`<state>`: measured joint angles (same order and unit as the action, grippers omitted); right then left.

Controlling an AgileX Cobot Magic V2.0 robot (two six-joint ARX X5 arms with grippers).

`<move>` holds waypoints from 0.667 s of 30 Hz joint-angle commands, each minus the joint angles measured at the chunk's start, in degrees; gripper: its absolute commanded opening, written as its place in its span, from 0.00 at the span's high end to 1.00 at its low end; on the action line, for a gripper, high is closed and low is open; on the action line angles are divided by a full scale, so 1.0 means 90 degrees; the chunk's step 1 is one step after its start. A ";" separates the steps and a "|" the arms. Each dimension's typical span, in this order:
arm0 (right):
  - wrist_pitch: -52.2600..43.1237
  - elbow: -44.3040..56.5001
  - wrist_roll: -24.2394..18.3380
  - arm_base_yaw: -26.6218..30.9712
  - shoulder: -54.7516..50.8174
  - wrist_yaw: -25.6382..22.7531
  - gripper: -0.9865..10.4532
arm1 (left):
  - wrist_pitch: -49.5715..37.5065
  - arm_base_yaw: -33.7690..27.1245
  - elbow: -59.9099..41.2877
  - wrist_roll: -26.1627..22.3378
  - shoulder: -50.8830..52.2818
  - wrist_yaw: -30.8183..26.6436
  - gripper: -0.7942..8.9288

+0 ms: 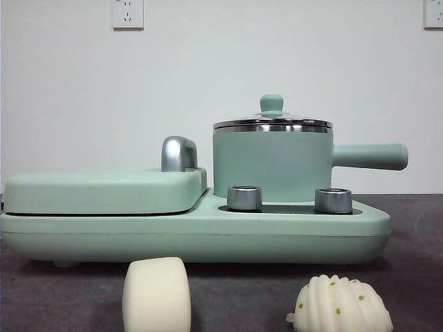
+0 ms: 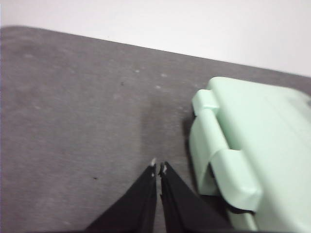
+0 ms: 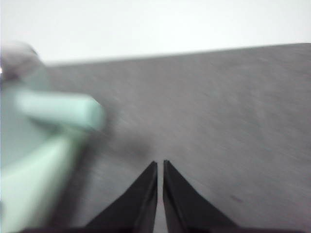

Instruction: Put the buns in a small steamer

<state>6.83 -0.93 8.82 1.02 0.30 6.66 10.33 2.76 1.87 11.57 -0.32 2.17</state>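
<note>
The small steamer is a mint-green pot with a steel rim, a lid with a green knob and a long side handle. It stands on the right half of a mint-green cooker base. The smooth cream cylinder bun and the ridged white bun with green specks lie on the grey table in front of the base. My left gripper is shut and empty over bare table beside the griddle. My right gripper is shut and empty, with the blurred steamer handle off to one side. Neither arm shows in the front view.
The flat hinged griddle with a steel hinge handle fills the left half of the base; it also shows in the left wrist view. Two steel knobs sit in front of the pot. A white wall stands behind.
</note>
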 commanded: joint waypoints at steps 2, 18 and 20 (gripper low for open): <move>-0.0204 -0.0192 0.1066 -0.0078 -0.0002 0.0549 0.90 | 0.0085 0.0095 0.0267 0.0352 -0.0075 0.0170 0.90; 0.2033 -0.3378 0.2021 -0.0267 0.1217 0.1957 0.90 | 0.1661 0.0335 0.3825 -0.0046 -0.2397 0.0950 0.90; 0.2368 -0.3842 0.1719 -0.0267 0.1545 0.2312 0.90 | 0.1899 0.0335 0.4218 -0.0053 -0.2769 0.1294 0.90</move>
<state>27.73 -33.65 26.59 -1.19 13.23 26.15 27.20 5.67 38.48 12.38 -24.21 12.60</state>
